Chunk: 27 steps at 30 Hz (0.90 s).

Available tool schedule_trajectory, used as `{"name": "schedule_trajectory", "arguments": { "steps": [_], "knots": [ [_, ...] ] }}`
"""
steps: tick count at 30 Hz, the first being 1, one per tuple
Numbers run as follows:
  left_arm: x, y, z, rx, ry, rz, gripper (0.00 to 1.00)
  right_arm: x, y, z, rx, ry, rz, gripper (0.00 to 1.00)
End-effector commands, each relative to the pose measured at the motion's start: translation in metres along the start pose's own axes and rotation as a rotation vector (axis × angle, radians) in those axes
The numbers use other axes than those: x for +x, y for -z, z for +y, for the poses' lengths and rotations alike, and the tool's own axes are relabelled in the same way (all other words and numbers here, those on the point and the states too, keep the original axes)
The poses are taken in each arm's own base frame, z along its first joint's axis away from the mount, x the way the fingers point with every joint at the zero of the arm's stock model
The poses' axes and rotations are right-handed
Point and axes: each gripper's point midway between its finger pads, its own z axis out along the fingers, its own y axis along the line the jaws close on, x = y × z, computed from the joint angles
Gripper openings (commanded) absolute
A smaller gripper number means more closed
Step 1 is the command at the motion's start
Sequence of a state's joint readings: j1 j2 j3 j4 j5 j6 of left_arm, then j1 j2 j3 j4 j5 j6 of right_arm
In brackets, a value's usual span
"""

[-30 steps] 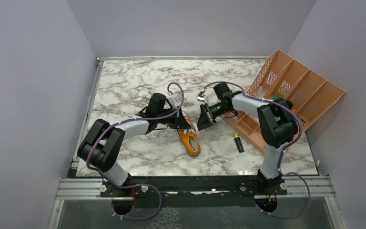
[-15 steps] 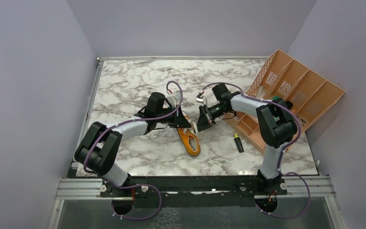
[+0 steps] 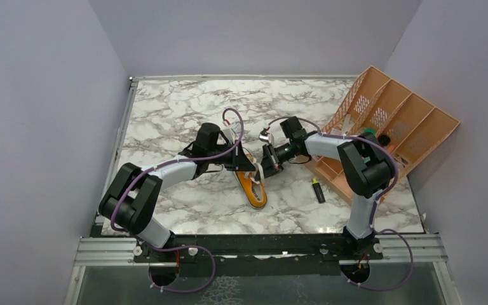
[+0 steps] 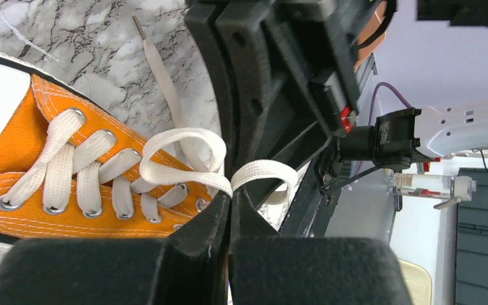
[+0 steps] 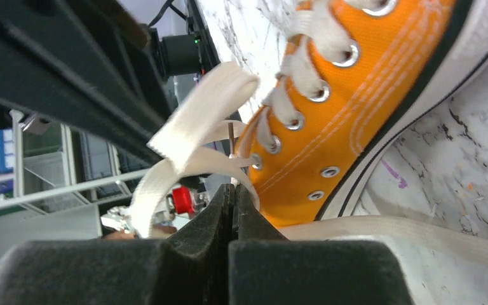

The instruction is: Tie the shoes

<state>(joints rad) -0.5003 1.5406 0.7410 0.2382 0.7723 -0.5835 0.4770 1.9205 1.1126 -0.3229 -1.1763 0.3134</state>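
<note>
Left gripper [image 4: 230, 194] is closed hard, its dark jaws pressed together on the flat white lace [image 4: 184, 136], which bows up into a loop on either side of the pinch. Right gripper [image 5: 234, 190] looks closed too, jaws meeting with a fold of lace curling over the tips, though exactly how much ribbon it has is hard to judge from this angle. From above, both grippers crowd together over the tongue end of the orange sneaker [image 3: 254, 187], which lies on the marble table [image 3: 178, 108] between the two arms, its other end pointing back toward their bases. That lace is soft woven cotton, limp and flat. It should fold wherever it is pushed and hold no shape, so I'd take it close to the crossing, flat side against the pads, or the loop is likely to flop or twist. It probably slides easily through the metal eyelets [image 5: 329, 171], so a hard tug could cinch the rows instead of forming a bow. The shoe looks small and light, with stitched canvas over a white rubber sole [image 5: 483, 32]. Pulling upward may drag it along the slick marble. Off to the right sit a slotted orange rack [image 3: 394, 121] and a yellow-tipped marker [image 3: 318, 190], well apart from the sneaker.
</note>
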Motion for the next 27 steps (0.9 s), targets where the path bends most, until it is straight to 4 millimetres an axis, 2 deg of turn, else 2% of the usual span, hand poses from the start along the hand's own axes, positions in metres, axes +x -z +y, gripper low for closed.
{"name": "schedule_trajectory", "arguments": {
  "steps": [1,15,22,27],
  "knots": [
    [0.0,0.002,-0.016,0.058,-0.027,0.01,0.0,-0.014,-0.007,0.002,-0.01,-0.014,-0.09,0.01],
    [0.007,0.009,-0.018,0.047,-0.023,0.017,0.06,-0.032,-0.007,0.013,-0.011,0.027,-0.237,0.01],
    [0.01,0.011,-0.022,0.059,-0.026,0.033,0.3,-0.031,-0.015,0.006,-0.037,-0.027,-0.238,0.01],
    [0.008,0.018,-0.021,0.007,-0.027,0.035,0.43,-0.028,-0.015,0.001,-0.028,-0.03,-0.23,0.01]
  ]
}}
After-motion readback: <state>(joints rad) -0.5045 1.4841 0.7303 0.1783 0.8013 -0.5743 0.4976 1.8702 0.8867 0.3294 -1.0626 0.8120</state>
